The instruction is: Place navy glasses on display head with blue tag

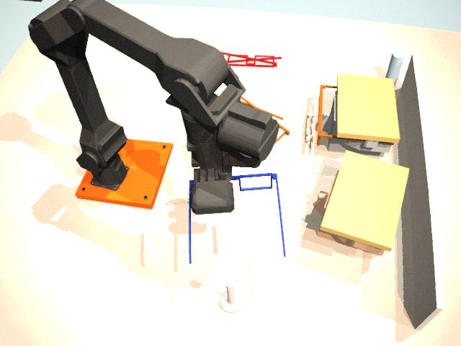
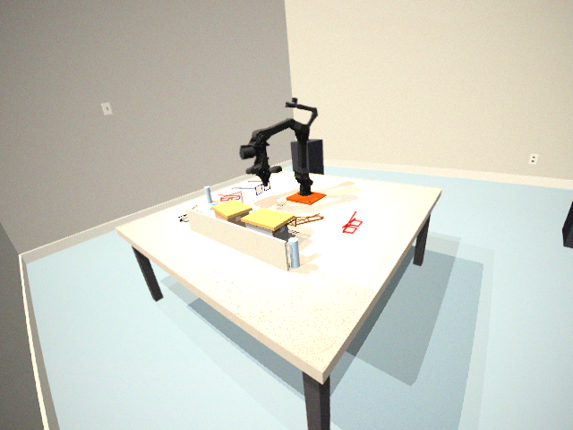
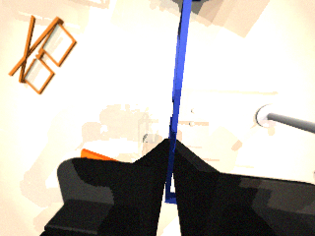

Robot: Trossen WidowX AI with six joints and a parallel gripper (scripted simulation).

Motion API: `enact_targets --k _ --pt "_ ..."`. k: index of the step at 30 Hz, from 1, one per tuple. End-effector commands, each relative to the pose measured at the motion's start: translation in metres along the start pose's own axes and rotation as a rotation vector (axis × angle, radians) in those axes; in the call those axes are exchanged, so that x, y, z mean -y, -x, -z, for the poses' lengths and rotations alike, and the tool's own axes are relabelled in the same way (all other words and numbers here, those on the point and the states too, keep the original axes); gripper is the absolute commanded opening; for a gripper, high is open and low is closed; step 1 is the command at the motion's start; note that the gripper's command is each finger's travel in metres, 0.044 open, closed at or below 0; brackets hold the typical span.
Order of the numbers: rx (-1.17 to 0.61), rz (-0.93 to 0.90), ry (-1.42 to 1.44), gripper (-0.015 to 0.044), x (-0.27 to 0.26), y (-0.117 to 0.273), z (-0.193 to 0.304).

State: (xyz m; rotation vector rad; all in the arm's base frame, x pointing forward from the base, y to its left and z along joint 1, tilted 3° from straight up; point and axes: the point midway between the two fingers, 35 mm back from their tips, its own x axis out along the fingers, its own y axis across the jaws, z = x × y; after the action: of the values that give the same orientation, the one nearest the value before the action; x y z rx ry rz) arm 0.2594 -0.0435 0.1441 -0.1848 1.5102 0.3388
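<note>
The navy glasses [image 1: 256,175] [image 3: 180,64] show as bright blue, with both temples unfolded. My gripper [image 3: 170,143] [image 2: 266,184] is shut on their front frame and holds them above the table; in the top view the wrist hides the fingertips. The temples point toward the bottom of that view. To the right are two display heads under yellow boards: a brownish head [image 1: 322,194] at the front, and a grey head [image 1: 329,119] behind it with orange glasses [image 1: 320,112] around it. The boards hide most of both heads. I cannot make out the blue tag.
Folded orange glasses [image 1: 288,132] [image 3: 29,55] and red glasses [image 1: 260,65] lie on the table. A post [image 1: 230,294] [image 3: 290,121] stands at the front. A long low wall [image 1: 416,186] [image 2: 235,240] runs behind the heads, with a blue cylinder [image 1: 394,68] [image 2: 295,253] at one end.
</note>
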Motion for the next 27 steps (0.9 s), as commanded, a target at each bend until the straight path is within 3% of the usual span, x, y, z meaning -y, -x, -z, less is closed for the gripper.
enact_targets --k 1,27 --pt "0.031 -0.027 0.087 0.0 0.005 0.004 0.005" --pt "0.301 -0.031 0.655 0.0 0.041 0.03 0.039"
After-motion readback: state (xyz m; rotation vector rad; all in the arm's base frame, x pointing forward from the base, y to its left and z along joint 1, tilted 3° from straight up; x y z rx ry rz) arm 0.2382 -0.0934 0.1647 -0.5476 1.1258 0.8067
